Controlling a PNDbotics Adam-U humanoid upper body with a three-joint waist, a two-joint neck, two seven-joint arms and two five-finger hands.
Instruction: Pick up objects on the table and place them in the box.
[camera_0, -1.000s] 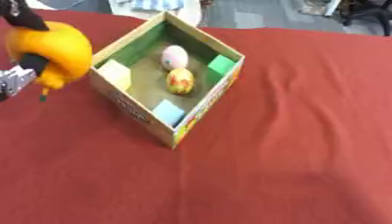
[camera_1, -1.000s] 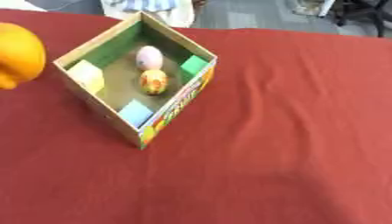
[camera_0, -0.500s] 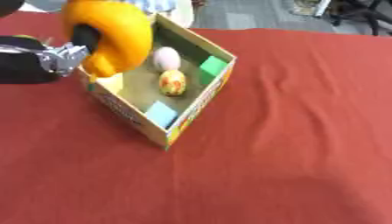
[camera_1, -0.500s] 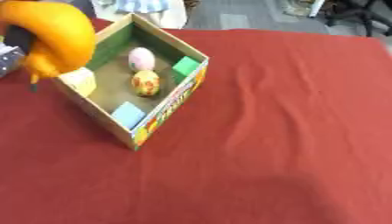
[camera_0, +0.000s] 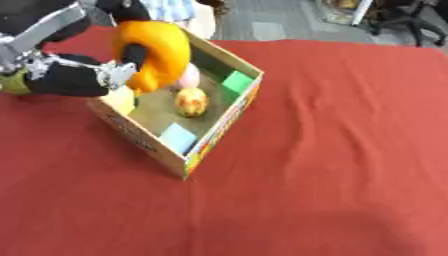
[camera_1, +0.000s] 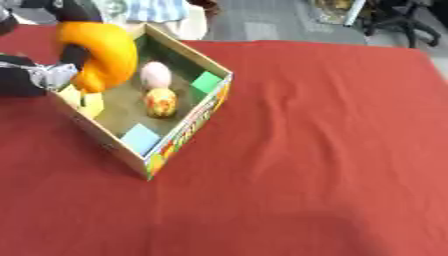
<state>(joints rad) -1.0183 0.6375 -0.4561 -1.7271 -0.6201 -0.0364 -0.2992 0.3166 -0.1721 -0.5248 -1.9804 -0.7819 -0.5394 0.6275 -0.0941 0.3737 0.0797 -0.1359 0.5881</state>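
Gripping an orange object in the left hand, dark fingers curling round its near-left side; hovering over the far-left corner of the box, above the left wall. Looking smooth, glossy and rounded, bright orange with a small dark green tip, curved rather like a thick crescent; long axis running roughly near to far, tilting slightly toward the left at its lower end; cannot tell exactly what sort of item. Sitting open-topped on the red-covered counter, cardboard-sided, with a colourful printed strip along the near-right wall; turned askew, one corner pointing toward the near edge. Lying inside: a pale pink egg shape toward the far side; a yellow-and-red patterned egg shape just nearer, close beside the pink one; a green square against the right wall; a light blue square near the near corner; a pale yellow piece by the left wall, partly hidden under the held object. Right hand not showing in either view.
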